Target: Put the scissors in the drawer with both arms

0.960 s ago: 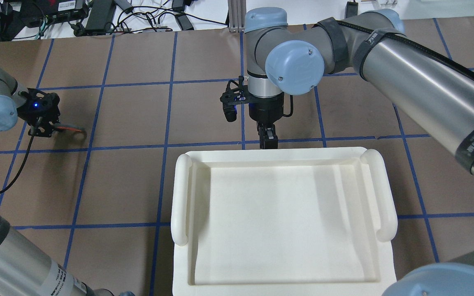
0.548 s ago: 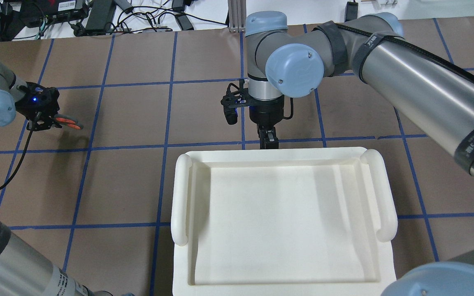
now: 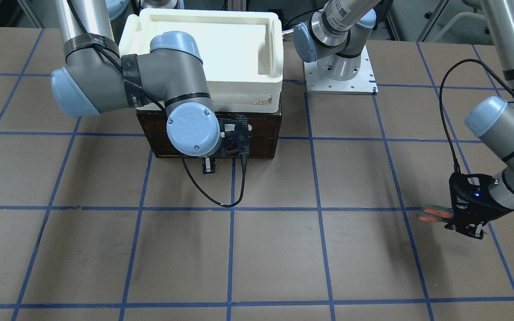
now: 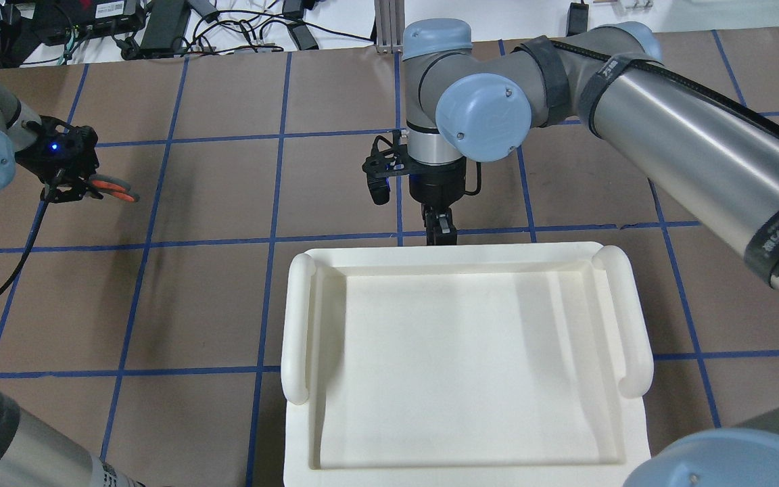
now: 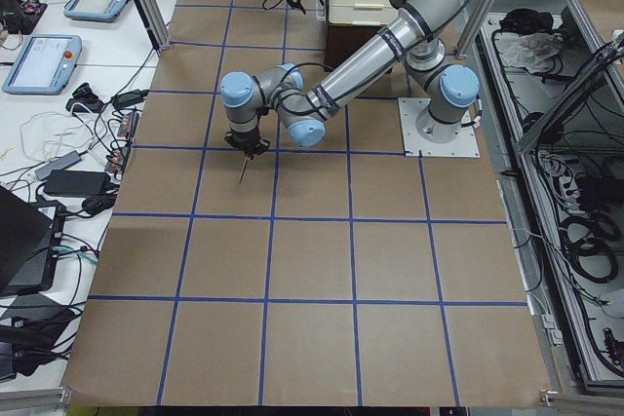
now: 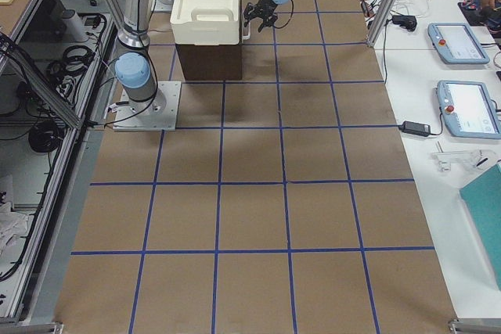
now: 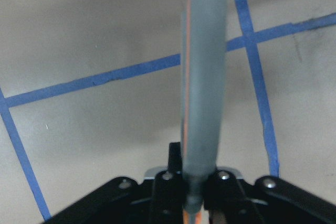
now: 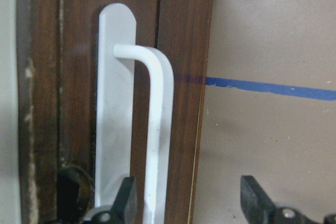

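My left gripper (image 4: 73,191) is shut on the scissors (image 4: 116,195) and holds them above the table at the far left. Their orange-lined handles stick out sideways in the front-facing view (image 3: 431,214), and the left wrist view shows them edge-on (image 7: 203,77). In the exterior left view the blades (image 5: 242,173) point down below the gripper. My right gripper (image 4: 440,232) is open at the front of the shut dark brown drawer (image 3: 263,133). In the right wrist view the white bar handle (image 8: 157,129) lies between the fingers (image 8: 125,199), close to the left one.
A white plastic bin (image 4: 298,318) sits on top of the drawer cabinet and hides it from above. The left arm's base plate (image 3: 339,76) stands beside the cabinet. A black cable (image 3: 214,196) hangs in a loop from the right wrist above the table.
My left gripper has lifted the scissors off the table and carried them a little farther from the robot. The right gripper has stayed in place at the drawer front.
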`<action>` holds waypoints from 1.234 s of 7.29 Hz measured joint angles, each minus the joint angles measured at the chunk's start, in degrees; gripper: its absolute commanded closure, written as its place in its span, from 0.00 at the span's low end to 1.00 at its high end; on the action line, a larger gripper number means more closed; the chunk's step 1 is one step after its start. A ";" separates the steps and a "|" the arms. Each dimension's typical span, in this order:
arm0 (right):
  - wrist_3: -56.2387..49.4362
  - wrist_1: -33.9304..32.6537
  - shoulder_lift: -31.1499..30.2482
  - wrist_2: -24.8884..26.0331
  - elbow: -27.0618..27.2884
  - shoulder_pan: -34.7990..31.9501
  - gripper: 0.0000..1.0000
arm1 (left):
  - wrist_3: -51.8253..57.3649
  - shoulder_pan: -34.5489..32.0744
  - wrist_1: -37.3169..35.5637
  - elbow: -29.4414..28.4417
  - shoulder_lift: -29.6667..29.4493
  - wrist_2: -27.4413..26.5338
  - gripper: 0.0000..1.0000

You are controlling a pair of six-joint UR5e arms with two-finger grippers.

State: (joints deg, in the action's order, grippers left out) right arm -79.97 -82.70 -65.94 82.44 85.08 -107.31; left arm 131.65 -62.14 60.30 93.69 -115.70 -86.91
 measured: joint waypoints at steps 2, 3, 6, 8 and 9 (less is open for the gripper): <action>-1.15 -0.75 0.01 0.04 0.00 0.00 0.34 | -0.11 -0.57 1.32 0.00 1.14 0.17 1.00; -1.46 -1.79 0.02 0.16 0.00 0.01 0.36 | -0.14 -0.77 1.55 0.00 1.42 0.21 1.00; -3.41 -4.40 0.28 1.96 -0.44 0.20 0.37 | -0.31 -1.70 2.34 0.00 2.39 0.25 1.00; -3.80 -6.09 0.98 2.34 -1.11 0.58 0.37 | -1.14 -2.47 2.62 0.00 3.07 0.25 1.00; -3.85 -6.63 1.30 2.36 -1.59 0.65 0.37 | -1.35 -2.87 2.88 -0.03 3.47 0.27 1.00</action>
State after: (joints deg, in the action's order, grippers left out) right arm -83.82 -89.33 -64.64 84.80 83.49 -106.66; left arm 130.30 -65.01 63.18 93.67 -112.23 -86.64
